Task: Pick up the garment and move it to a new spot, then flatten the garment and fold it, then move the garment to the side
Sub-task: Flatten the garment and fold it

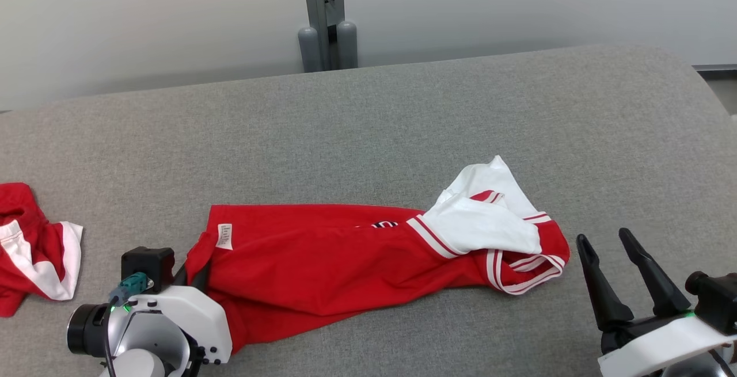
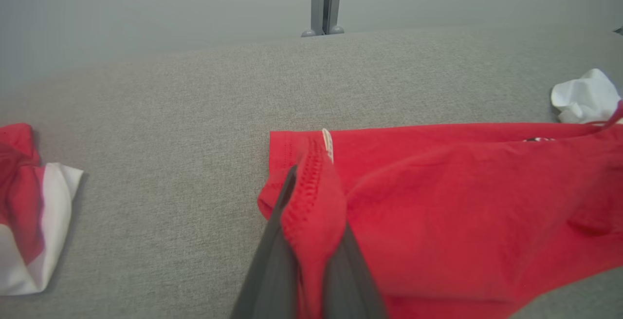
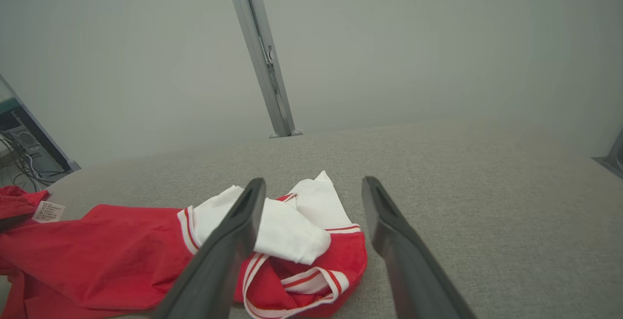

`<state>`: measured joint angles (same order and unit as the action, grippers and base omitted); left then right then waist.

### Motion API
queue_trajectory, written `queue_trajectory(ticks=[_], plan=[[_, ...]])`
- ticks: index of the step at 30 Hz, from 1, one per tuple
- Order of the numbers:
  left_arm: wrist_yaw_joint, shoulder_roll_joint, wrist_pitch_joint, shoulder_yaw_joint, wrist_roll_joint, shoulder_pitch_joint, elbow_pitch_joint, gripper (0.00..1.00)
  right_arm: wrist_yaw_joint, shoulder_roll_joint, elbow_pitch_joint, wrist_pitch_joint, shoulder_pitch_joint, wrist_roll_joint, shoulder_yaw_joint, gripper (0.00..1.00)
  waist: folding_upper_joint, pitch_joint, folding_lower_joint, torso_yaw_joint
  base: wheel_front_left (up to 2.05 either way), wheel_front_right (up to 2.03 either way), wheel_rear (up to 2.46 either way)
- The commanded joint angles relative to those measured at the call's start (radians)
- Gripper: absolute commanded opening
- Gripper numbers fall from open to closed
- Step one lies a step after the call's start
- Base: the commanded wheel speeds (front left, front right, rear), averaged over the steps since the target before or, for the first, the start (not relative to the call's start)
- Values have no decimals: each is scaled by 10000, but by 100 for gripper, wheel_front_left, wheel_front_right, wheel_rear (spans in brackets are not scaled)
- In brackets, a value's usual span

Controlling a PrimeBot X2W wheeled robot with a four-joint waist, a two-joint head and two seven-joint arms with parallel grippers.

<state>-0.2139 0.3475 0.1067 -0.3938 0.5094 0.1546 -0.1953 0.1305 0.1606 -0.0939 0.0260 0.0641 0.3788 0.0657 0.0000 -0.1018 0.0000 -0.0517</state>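
Left gripper (image 1: pixel 194 276) clamped on garment (image 1: pixel 322 262); right gripper (image 1: pixel 603 236) splayed beside its far end.

Soft even light, faint shadows, hazy wrist views

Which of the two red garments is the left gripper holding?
The long garment in the middle: the left gripper pinches its hem. The crumpled garment at the left edge lies untouched.

Nothing could be read. A small white label (image 1: pixel 224 236) sat near one end of the red garment (image 1: pixel 322 256), with rows of print too small to make out. Dark lettering (image 1: pixel 384 224) showed at a fold in the garment, mostly hidden and illegible.
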Motion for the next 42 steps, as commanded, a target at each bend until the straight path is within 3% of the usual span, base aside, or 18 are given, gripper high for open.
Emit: queue_trajectory(ticks=[1, 9, 15, 22, 23, 24, 25, 26, 27, 35, 42], plan=[[-69, 57, 8, 8, 22, 168, 51, 0, 6, 75, 124, -112, -101, 154, 21, 100, 0, -72, 0, 15, 0, 0, 0], [-4, -56, -79, -148, -151, 702, 134, 0, 4, 684, 1412, -810, -899, 898, 517, 100, 0, -992, 0, 288, 0, 0, 0], [72, -217, -176, -293, -258, 1201, 19, 0, 9, 717, 2529, -534, -1622, 1485, 1011, 100, 0, -1727, 0, 564, 0, 0, 0], [149, -283, -261, -404, -279, 1505, -180, 0, 10, 916, 3009, -134, -2171, 2214, 1694, 100, 0, -2027, 0, 700, 0, 0, 0], [152, -283, -270, -415, -278, 1513, -212, 0, 9, 950, 3005, -126, -2213, 2361, 1863, 73, 0, -2048, 0, 705, 0, 0, 0], [155, -288, -273, -423, -272, 1530, -239, 0, 10, 963, 2949, -44, -2249, 2518, 1977, 65, 0, -2063, 0, 704, 0, 0, 0], [156, -283, -288, -421, -270, 1561, -250, 0, 10, 1041, 2920, -11, -2291, 2643, 2100, 42, 0, -2073, 0, 704, 0, 0, 0], [157, -279, -298, -423, -264, 1588, -263, 0, 9, 1129, 2920, 7, -2328, 2756, 2226, 25, 0, -2081, 0, 701, 0, 0, 0], [156, -279, -301, -424, -254, 1613, -275, 0, 9, 1179, 2880, 110, -2388, 2860, 2298, 0, 0, -2089, 0, 692, 0, 0, 0], [120, -298, -463, -413, -214, 1660, -350, 0, 9, 1574, 2615, 963, -2530, 2909, 2559, 0, 0, -2015, 0, 644, 0, 0, 0], [-100, -193, -1181, -42, -251, 1697, 264, 0, 9, 1543, 1735, 2074, -2739, 1489, 1610, 0, 0, -1609, 0, 492, 0, 0, 0]])
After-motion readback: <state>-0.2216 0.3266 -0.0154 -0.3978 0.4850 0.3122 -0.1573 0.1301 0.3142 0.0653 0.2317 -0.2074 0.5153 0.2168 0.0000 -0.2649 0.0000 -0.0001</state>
